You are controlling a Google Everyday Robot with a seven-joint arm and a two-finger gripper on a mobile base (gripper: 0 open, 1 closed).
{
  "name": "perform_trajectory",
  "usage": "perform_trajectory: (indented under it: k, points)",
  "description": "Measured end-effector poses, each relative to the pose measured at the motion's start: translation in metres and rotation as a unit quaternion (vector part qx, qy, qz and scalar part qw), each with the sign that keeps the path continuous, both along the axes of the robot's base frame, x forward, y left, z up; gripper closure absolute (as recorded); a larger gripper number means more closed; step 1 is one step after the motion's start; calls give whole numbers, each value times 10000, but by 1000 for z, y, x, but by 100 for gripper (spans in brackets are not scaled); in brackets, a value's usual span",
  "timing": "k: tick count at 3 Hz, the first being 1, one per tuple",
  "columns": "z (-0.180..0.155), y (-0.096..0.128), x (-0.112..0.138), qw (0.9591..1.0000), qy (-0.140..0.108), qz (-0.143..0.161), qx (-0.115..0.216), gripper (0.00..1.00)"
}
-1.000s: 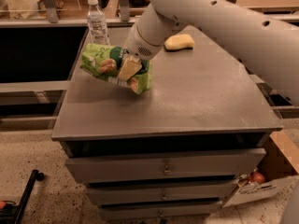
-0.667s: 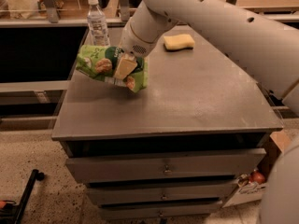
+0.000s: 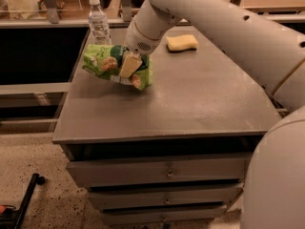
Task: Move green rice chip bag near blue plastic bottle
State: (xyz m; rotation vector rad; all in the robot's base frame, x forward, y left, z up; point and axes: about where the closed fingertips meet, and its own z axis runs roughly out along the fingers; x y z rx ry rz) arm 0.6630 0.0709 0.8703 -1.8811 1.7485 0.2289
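Grey cabinet top (image 3: 200,99) serves as the work surface, with three drawer fronts (image 3: 167,173) stacked below it and a speckled floor beneath.

**Present state.** The gripper (image 3: 127,70) is positioned over the left half of the top. One tan finger (image 3: 128,63) is visible across the front of the green rice chip bag (image 3: 100,61), and the jaws are pinching the bag at its middle. The bag hangs tilted, with its left end higher. Whether its lower right corner touches the top cannot be determined. The blue plastic bottle (image 3: 99,22) stands upright at the far left corner, at 11 o'clock from the bag, close to it but not touching.

**Step in hand (judged).** Carry the bag toward the bottle and set it down.

1. Travel toward 11 o'clock in a short, low move.
2. Stop with the bag's left end short of the bottle. The bottle is slim and tall and is likely to tip if nudged.
3. Keep the bag inside the left edge of the top, because the bottle sits near the corner.
4. Lower until the bag rests flat, then release. A crinkled bag may spring or slide when freed.

**Inventory.**
- Green rice chip bag: one.
- Blue plastic bottle: one.
- Yellow sponge (image 3: 182,43): one, at 2 o'clock from the bag and well apart from it. It has no part in the task.
- Gripper: one, on one white arm (image 3: 214,18).
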Motion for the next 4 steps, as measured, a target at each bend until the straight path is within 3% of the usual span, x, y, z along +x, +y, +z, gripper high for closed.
perform_trajectory:
  k: [2, 3, 4]
  points:
    - [-7, -4, 19, 9999, -5, -97, -97, 100]
    - [-5, -4, 24, 9999, -21, -90, -121, 84]
    - [-7, -3, 23, 9999, -5, -79, -126, 59]
